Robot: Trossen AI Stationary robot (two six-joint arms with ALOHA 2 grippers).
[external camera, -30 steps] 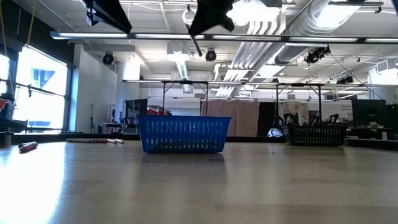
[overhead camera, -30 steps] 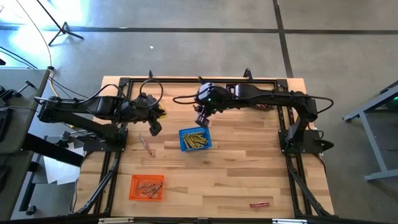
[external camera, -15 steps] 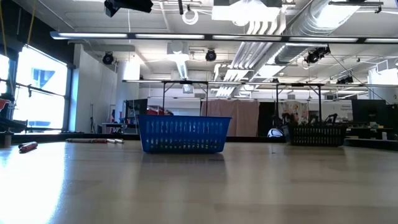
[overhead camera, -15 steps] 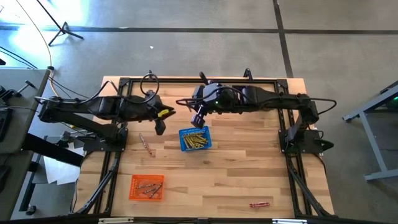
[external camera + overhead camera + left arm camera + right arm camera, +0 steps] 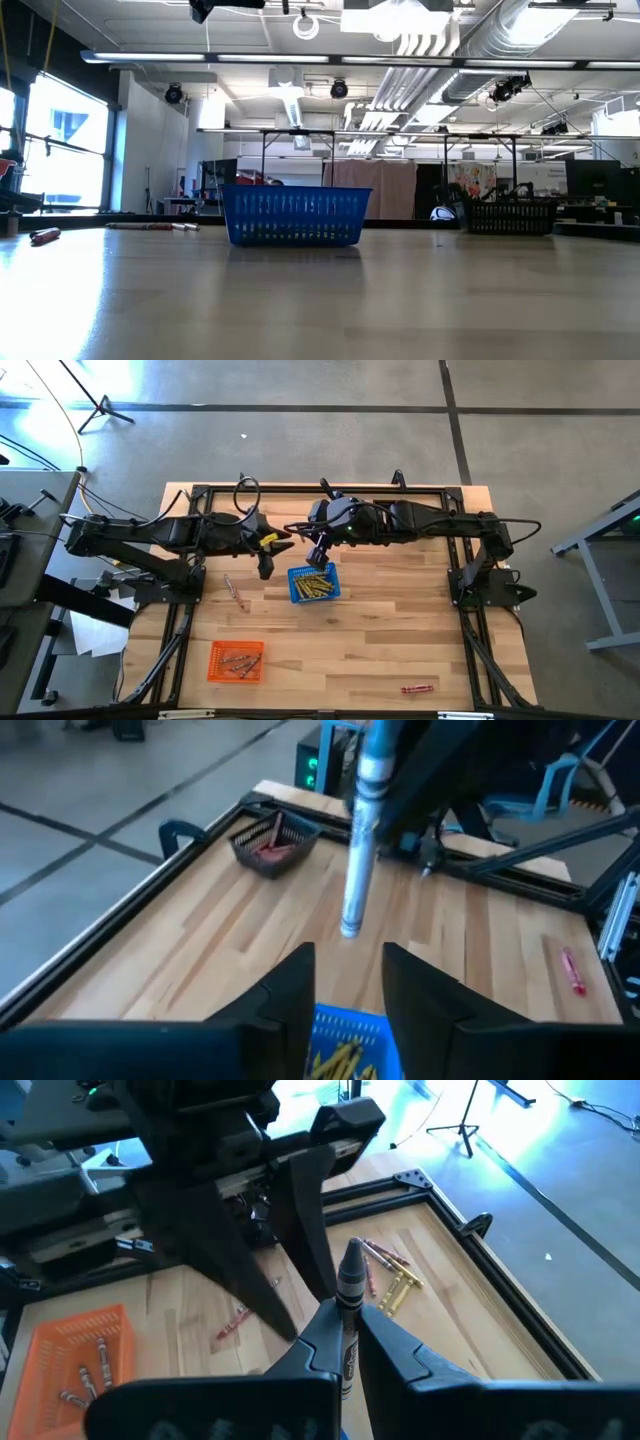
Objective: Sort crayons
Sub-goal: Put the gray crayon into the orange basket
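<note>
My right gripper (image 5: 345, 1342) pinches a grey crayon (image 5: 349, 1295) above the blue basket (image 5: 314, 584) near the table's (image 5: 400, 640) middle. My left gripper (image 5: 347, 988) hangs just beside it, fingers apart and empty. Yellow crayons (image 5: 316, 587) fill the basket; grey ones lie in the orange basket (image 5: 236, 661) at the front left corner.

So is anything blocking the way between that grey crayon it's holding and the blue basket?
Nothing visible. The right gripper holds the grey crayon above the blue basket; the left gripper is off to the side.
</note>
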